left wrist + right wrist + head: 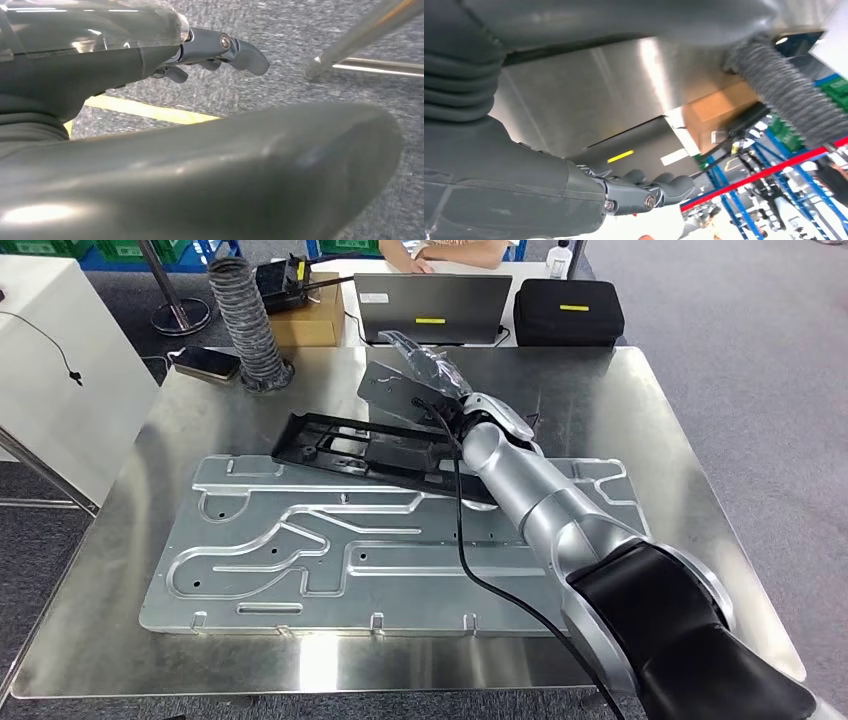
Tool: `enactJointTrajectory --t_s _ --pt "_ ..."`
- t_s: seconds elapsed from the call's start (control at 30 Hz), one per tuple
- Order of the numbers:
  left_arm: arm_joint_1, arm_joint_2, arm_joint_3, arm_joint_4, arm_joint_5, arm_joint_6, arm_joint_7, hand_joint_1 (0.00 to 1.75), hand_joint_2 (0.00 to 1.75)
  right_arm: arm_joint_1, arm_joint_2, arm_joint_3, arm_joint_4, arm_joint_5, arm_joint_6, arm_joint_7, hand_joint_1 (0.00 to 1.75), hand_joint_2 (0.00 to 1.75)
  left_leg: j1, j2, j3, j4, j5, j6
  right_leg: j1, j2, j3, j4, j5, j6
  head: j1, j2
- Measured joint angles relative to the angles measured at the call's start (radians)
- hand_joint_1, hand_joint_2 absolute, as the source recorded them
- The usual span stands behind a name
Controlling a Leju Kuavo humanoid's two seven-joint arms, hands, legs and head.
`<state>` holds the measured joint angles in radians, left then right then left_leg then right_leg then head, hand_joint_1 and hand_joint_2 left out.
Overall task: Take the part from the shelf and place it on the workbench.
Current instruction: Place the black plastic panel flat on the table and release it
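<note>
Head view: right arm reaches fwd over the steel table (pixel 700 500). Right robot hand (pixel 432 375) is at the far end of the black part (pixel 340 445), fingers open there. Grip looks open, but any contact is partly hidden by the hand's clear cover, so not fully certain.

The part is a long black plastic frame w/ cutouts. It lies slanted across the far edge of the big alu plate (pixel 300 550), its left end low near the plate and its right end also low, by the hand. The plate lies flat mid-table, w/ grooved channels.

A black cable (pixel 462 540) runs along the right arm.

Far side of table: ribbed grey hose (pixel 245 320) standing upright, phone (pixel 207 362) just left of it, cardboard box (pixel 315 315), open laptop (pixel 432 308), black case (pixel 570 310). A person's arms (pixel 440 252) show at the top edge.

Left wrist view: left robot hand (pixel 220 50) hangs over grey carpet (pixel 300 40), fingers curled loosely, holding nothing. Yellow floor line (pixel 150 111) below it, metal table leg (pixel 360 35) nearby.

Right wrist view: fingers (pixel 659 187) are open, w/ table surface, laptop and hose beyond.
</note>
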<state>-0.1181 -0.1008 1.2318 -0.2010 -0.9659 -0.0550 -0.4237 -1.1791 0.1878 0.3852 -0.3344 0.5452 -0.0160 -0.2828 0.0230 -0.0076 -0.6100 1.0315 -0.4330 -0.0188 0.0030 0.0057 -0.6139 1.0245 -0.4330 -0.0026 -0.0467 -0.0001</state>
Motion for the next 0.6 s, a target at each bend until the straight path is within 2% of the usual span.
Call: enactJointTrajectory --t_s 0.07,0.1,0.13,0.2,0.23,0.27,0.3,0.37,0.4,0.43,0.47,0.53,0.6 --pt "-0.002 -0.001 0.0 0.0 0.0 0.0 0.002 0.0 0.0 -0.003 0.001 -0.014 -0.005 -0.022 -0.002 -0.02 0.0 0.0 0.002 0.001 0.0 -0.003 0.004 0.012 -0.002 0.0 -0.004 0.007 -0.008 0.01 0.0 0.0" --pt "-0.004 -0.001 0.0 0.0 0.001 -0.001 0.002 0.0 0.0 -0.005 0.001 -0.024 -0.009 -0.037 -0.006 -0.037 0.0 0.0 0.003 0.001 0.0 -0.005 0.006 0.018 -0.004 -0.001 -0.014 0.031 -0.024 0.015 0.0 0.0" --pt "-0.005 -0.002 0.0 0.0 0.003 -0.003 0.001 0.0 0.0 -0.007 0.001 -0.035 -0.016 -0.055 -0.014 -0.06 0.0 0.0 0.004 0.002 0.0 -0.006 0.007 0.023 -0.006 -0.001 -0.034 0.076 -0.05 0.02 0.0 0.0" --pt "-0.006 -0.002 0.001 0.0 0.011 -0.009 -0.004 0.0 0.0 0.002 -0.001 -0.067 -0.038 -0.107 -0.052 -0.142 0.0 0.0 0.003 0.003 0.0 -0.006 0.006 0.028 -0.008 -0.001 -0.096 0.208 -0.109 0.026 0.0 0.0" --pt "-0.006 -0.002 0.001 0.0 0.016 -0.012 -0.008 0.0 0.0 0.013 -0.004 -0.087 -0.058 -0.137 -0.081 -0.192 0.0 0.0 0.002 0.003 0.0 -0.006 0.006 0.029 -0.009 -0.001 -0.122 0.261 -0.124 0.027 0.0 0.0" --pt "-0.006 -0.002 0.002 0.0 0.019 -0.015 -0.013 0.0 0.0 0.029 -0.009 -0.109 -0.086 -0.169 -0.115 -0.245 0.0 0.0 0.002 0.003 0.001 -0.006 0.005 0.029 -0.009 -0.001 -0.133 0.281 -0.121 0.027 0.0 0.0" --pt "-0.006 -0.002 0.002 0.0 0.024 -0.019 -0.017 0.0 0.0 0.05 -0.016 -0.129 -0.125 -0.196 -0.15 -0.291 0.0 0.0 0.001 0.002 0.002 -0.006 0.005 0.03 -0.009 -0.001 -0.125 0.262 -0.1 0.024 0.0 0.0" --pt "-0.004 -0.002 0.003 0.0 0.032 -0.029 -0.027 0.0 0.0 0.117 -0.045 -0.164 -0.264 -0.241 -0.223 -0.347 0.0 0.0 0.0 -0.003 0.007 -0.006 0.003 0.03 -0.004 -0.003 -0.067 0.136 -0.032 0.012 0.0 0.0" --pt "-0.002 -0.003 0.004 0.0 0.038 -0.032 -0.031 0.0 0.0 0.168 -0.066 -0.18 -0.371 -0.249 -0.265 -0.355 0.0 0.0 -0.001 -0.006 0.008 -0.006 0.002 0.028 0.0 -0.006 -0.035 0.07 -0.009 0.004 0.0 0.0" --pt "0.001 -0.004 0.007 0.0 0.045 -0.034 -0.034 0.0 0.0 0.231 -0.09 -0.197 -0.496 -0.245 -0.313 -0.356 0.0 0.0 -0.001 -0.009 0.008 -0.006 0.001 0.025 0.005 -0.009 -0.013 0.022 0.004 -0.003 0.0 0.0" --pt "0.005 -0.005 0.011 0.0 0.053 -0.035 -0.037 0.0 0.0 0.303 -0.113 -0.217 -0.631 -0.226 -0.37 -0.354 0.0 0.0 0.0 -0.012 0.008 -0.007 0.0 0.021 0.009 -0.011 -0.001 -0.003 0.005 -0.007 0.0 0.0" --pt "0.016 -0.006 0.023 0.0 0.07 -0.033 -0.04 0.0 0.0 0.448 -0.154 -0.269 -0.881 -0.176 -0.483 -0.359 0.0 0.0 0.0 -0.014 0.01 -0.012 -0.002 0.011 0.01 -0.013 0.005 -0.014 0.003 -0.01 0.0 0.0" --pt "0.025 -0.006 0.036 0.0 0.085 -0.03 -0.043 0.0 0.0 0.589 -0.188 -0.347 -1.096 -0.154 -0.561 -0.376 0.0 0.0 -0.002 -0.006 0.008 0.004 -0.021 0.003 0.003 -0.016 0.018 -0.032 0.006 -0.015 0.0 0.0"
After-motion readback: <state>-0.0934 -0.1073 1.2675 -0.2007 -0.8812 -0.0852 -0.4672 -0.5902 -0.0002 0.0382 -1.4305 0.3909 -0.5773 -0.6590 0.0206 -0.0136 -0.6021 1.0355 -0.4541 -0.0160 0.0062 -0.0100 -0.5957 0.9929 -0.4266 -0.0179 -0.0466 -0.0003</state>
